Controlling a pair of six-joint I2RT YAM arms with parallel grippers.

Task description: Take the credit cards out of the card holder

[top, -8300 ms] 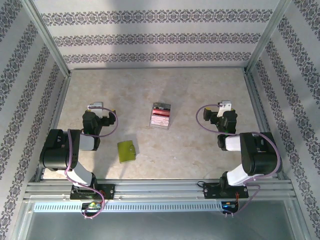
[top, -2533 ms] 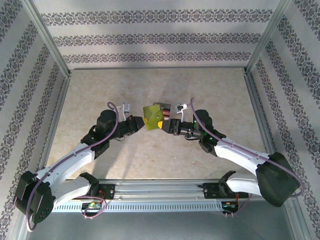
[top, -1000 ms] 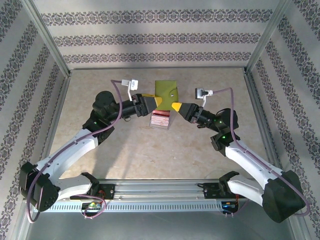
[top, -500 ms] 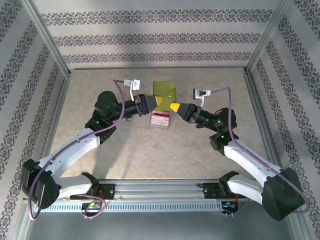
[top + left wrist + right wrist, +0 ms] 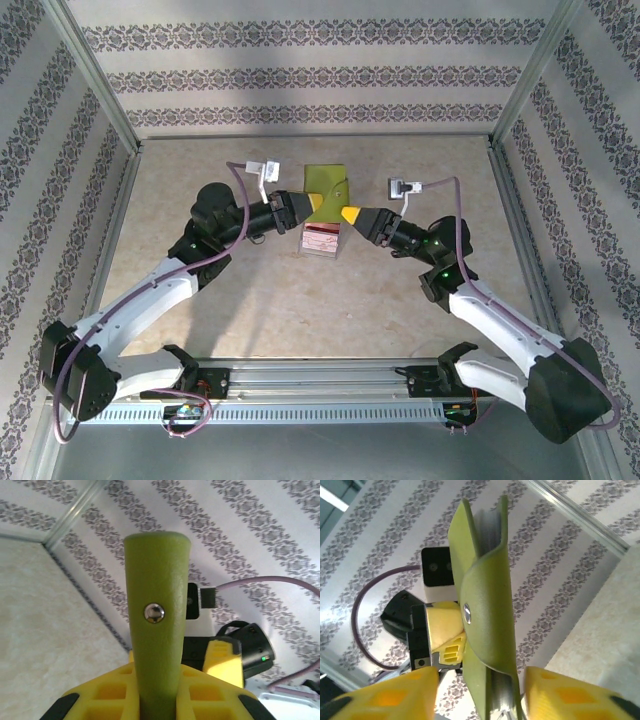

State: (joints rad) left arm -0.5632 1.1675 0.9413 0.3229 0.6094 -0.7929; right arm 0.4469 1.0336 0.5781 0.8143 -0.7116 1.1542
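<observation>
Marbled table (image 5: 200,300), patterned walls around it. Left arm (image 5: 150,300) and right arm (image 5: 500,320) both reach in to mid-table. Clear tray (image 5: 322,241) with red-and-white contents sits on the table under the grippers. Olive card holder (image 5: 330,183) is held up off the table, above the tray's far end, partly folded. Left gripper (image 5: 310,206) is clamped on the holder's edge, yellow fingers tight either side. Right gripper (image 5: 349,213) has its jaws apart, the holder's lower edge between them with gaps. Silver snap stud (image 5: 154,612) on the holder's flap.
</observation>
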